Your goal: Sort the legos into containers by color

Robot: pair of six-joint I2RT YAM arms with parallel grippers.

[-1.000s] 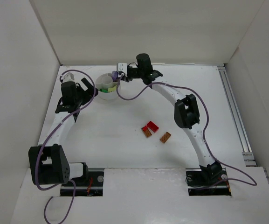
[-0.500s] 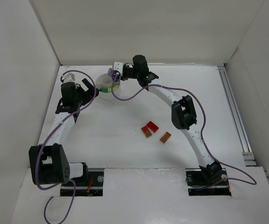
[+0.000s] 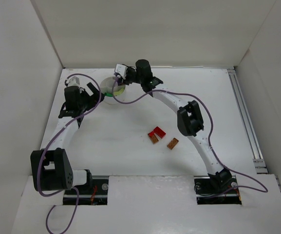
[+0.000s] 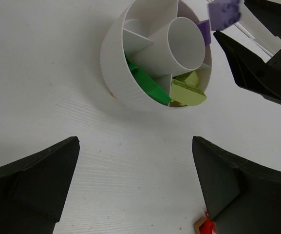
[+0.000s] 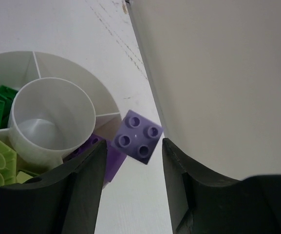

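Logged left gripper (image 4: 134, 146) released, spread wide, well above the table (image 4: 43, 73), just short of the white divided dish (image 4: 117, 73). Saw both black fingers (image 4: 38, 180) at the bottom corners of the left wrist view, well apart, touching no brick. Found the dish toward the far left-centre of the table in the top view, between the two wrists. Noted wedge compartments around a round central cup (image 4: 184, 41). Spotted green bricks (image 4: 147, 87) in the wedge nearest the left gripper. Spotted pale yellow-green bricks (image 4: 188, 91) in the next wedge, one jutting past the rim. Spotted lilac bricks (image 5: 108, 158) in a wedge on the right-arm side.

Placed right gripper (image 5: 134, 142) above the dish's far rim, by that lilac wedge. Caught one lilac four-stud brick (image 5: 139, 136) tilted between its fingertips, studs toward the wrist camera. Read the jaws as parted: made out a sliver of gap between the brick and the finger at the left of the wrist view. Could not tell contact at the other corner. Called it let go, not clenched. Marked the brick over the outer wall, not yet down in the wedge.

Tallied four bricks out on the table, well apart from the dish, nearer the right arm: two red bricks (image 3: 156, 131), orange-brown brick (image 3: 153, 139) just beside them, second orange-brown brick (image 3: 173, 143) near, further right.
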